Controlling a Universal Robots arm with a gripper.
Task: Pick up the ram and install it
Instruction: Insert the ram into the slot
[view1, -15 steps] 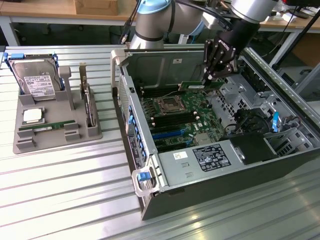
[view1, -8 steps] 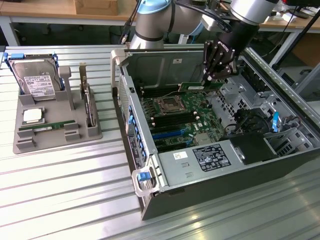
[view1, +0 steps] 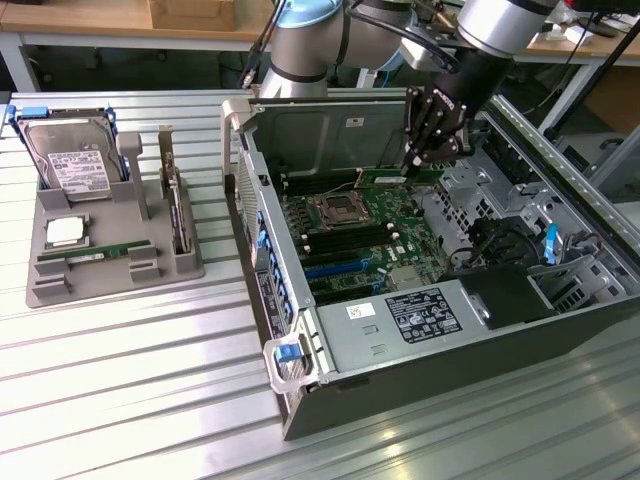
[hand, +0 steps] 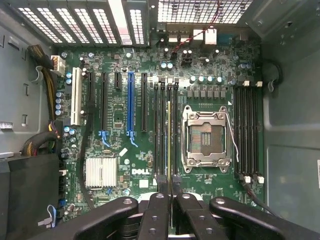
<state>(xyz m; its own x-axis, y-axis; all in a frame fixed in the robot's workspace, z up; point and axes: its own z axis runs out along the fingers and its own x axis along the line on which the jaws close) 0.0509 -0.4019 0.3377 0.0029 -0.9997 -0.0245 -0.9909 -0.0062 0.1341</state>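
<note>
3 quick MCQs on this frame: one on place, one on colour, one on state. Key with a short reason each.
1. Where is the tool?
A. over the grey tray
B. inside the open computer case
C. off on the bare table

2. What colour is the hinged handle at the case's near corner?
A. blue
B. red
C. yellow

3. What is the state of the CPU socket on the motherboard?
A. covered by a heatsink
B. holding a silver processor
C. open and empty

Key: B, the tool hangs over the motherboard with a ram stick in its grip; A, the handle is blue; C, bare contacts show inside the frame.
</note>
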